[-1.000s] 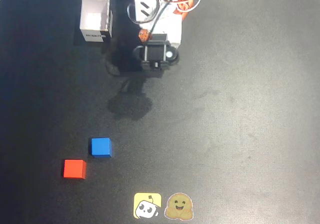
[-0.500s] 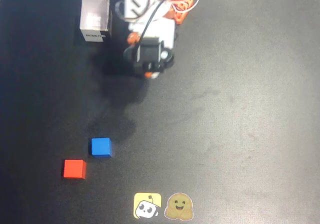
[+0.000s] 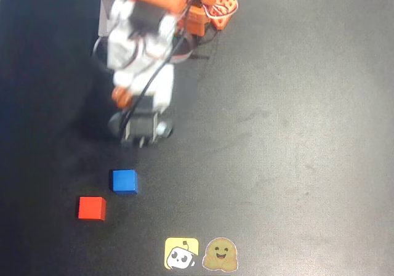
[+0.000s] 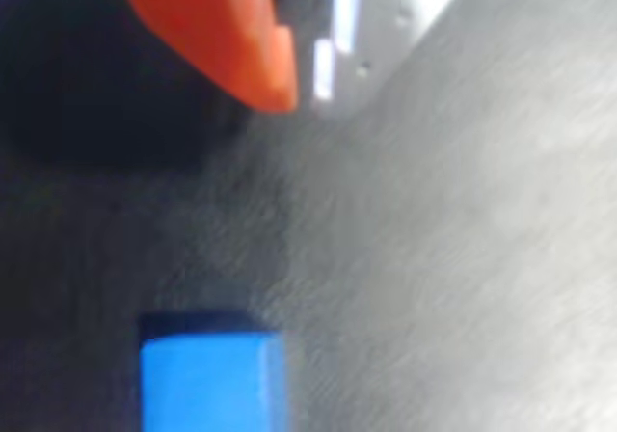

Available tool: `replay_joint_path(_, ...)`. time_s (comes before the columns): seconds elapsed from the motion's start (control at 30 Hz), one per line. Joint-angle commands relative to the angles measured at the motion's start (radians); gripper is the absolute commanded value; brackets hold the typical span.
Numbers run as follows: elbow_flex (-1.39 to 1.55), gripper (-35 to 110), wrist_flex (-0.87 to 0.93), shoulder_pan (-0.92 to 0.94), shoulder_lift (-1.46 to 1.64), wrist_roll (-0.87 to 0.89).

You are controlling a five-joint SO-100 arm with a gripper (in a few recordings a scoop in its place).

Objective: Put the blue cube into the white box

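The arm has swung down from the frame's top toward lower left — its jaws are still short of the blue cube, which sits untouched on the bench beside the red cube. The jaws are shut. The white box waits upper left, partly behind the arm — the reach is under way, grasp not yet made.

My workspace is just a flat black table that runs edge to edge in the overhead view, with a matte, slightly scuffed surface. There's a faint grayish smudge around 2 o'clock of center (looks like wear, can't tell). Light falls from above, and there's a soft dark shadow at about 9 o'clock. Two little cartoon stickers sit at 6 o'clock.
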Motion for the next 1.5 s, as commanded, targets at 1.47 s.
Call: replay_joint_path(1.47, -0.468, 15, -0.009, 0.009, -0.548, 0.163)
